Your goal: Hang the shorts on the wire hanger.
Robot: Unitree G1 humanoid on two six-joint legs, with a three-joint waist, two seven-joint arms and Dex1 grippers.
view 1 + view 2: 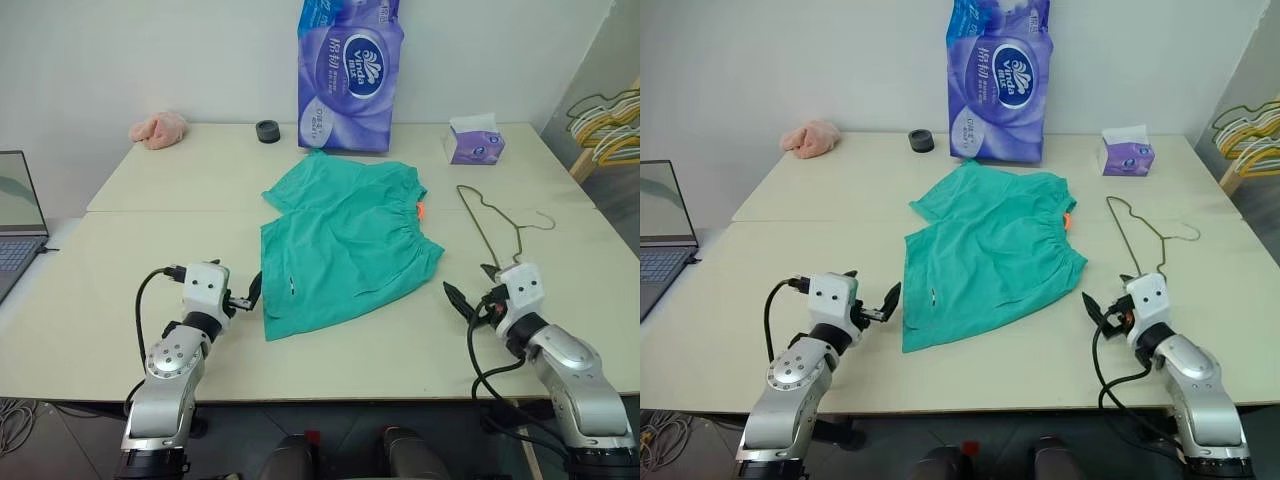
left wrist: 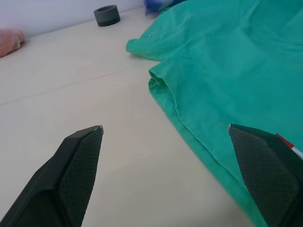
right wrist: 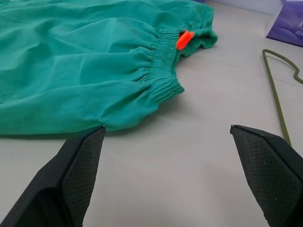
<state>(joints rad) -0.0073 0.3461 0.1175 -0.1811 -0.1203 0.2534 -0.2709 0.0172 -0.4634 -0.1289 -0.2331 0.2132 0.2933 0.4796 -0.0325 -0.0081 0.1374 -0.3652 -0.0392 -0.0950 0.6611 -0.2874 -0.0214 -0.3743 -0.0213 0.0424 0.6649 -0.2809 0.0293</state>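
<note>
Shorts [image 1: 345, 245] lie flat mid-table from the head view, wire hanger [image 1: 490, 225] just to their right, apart from the cloth. Your left gripper [image 1: 243, 297] and right gripper [image 1: 470, 300] both hover low at the near edge, jaws wide, holding nothing. Left wrist view: the hem sits right by one finger, so a shallow pinch may catch a single layer and drag the cloth. Right wrist view: the waistband and its orange tag [image 3: 184, 39] lie ahead, and that thin wire could skate away if you nudge it.
</note>
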